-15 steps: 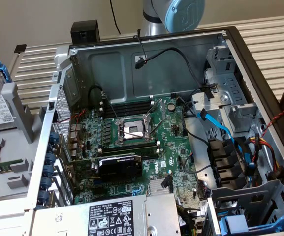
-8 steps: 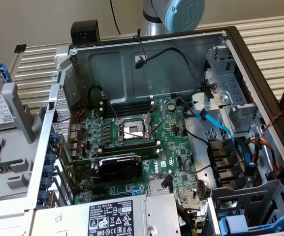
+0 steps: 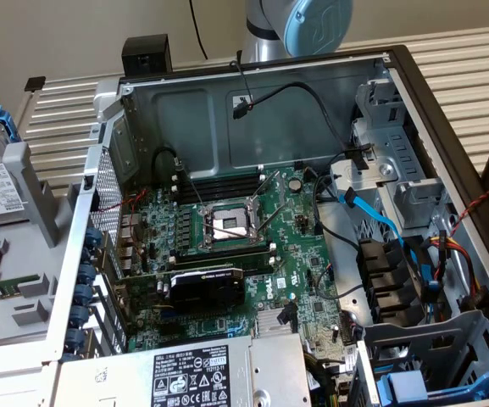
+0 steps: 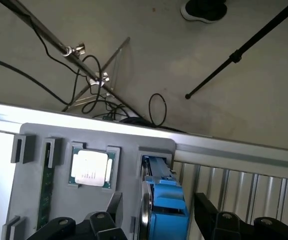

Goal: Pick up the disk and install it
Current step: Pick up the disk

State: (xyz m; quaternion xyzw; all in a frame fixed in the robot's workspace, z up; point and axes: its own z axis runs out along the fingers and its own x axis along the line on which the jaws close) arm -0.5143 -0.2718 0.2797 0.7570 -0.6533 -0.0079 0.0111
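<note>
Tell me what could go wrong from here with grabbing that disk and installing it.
The disk stands on edge in a narrow slot of the grey holder, the open fingers to either side; an off-centre closing might catch the slot wall or tilt it. In the case, the blue cable hangs near the drive bays and could snag the disk.

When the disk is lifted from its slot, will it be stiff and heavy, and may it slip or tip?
Probably stiff and heavy for its size: the disk looks like metal in a blue carrier. The smooth plastic may slip. It stands on edge in the grey holder, so it could tip once freed.
</note>
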